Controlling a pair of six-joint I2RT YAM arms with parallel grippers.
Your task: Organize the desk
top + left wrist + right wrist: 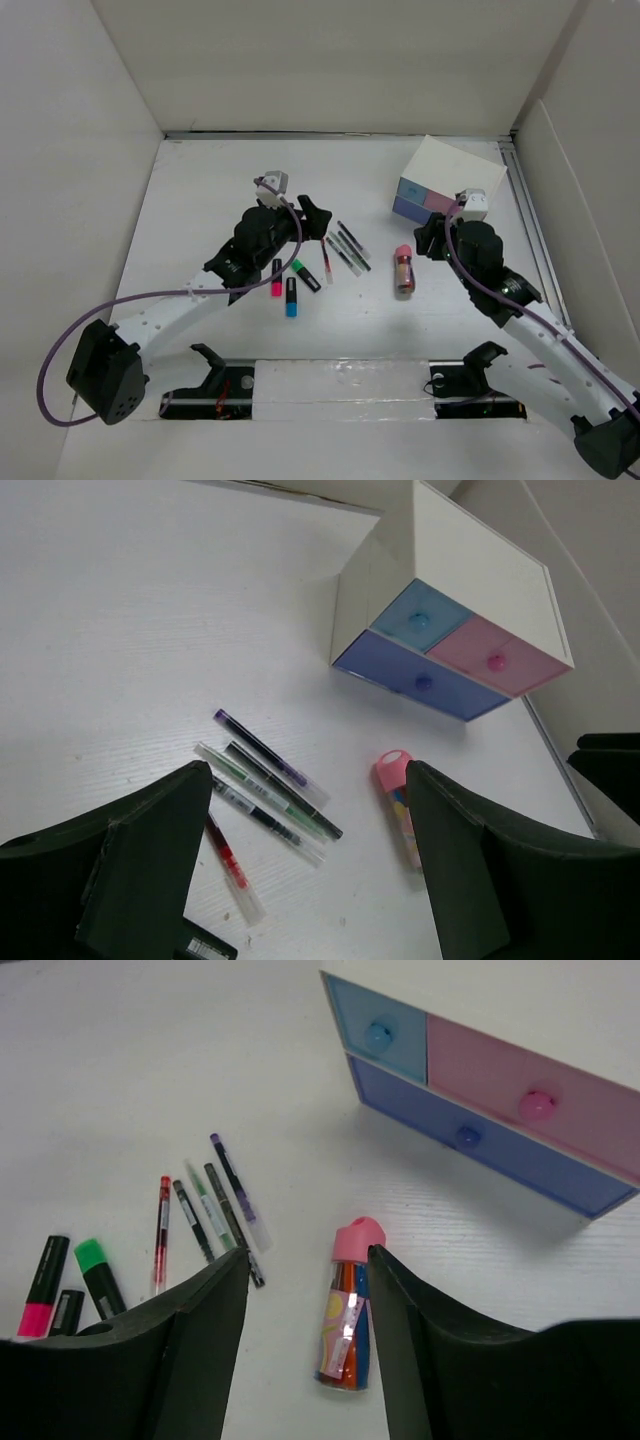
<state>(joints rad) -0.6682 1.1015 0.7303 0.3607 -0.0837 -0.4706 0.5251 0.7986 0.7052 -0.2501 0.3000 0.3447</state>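
Desk lies flat under both arms, rigid; left hand and right hand spread, empty; pens and tube look light, slick, roll-prone, so pinch mid-barrel.

left end effector: jaws apart | right end effector: jaws apart | arms extended forward

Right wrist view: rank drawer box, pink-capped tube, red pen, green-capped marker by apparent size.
1. drawer box
2. pink-capped tube
3. red pen and green-capped marker: unsure. The pen is longer; the marker is thicker and partly hidden.
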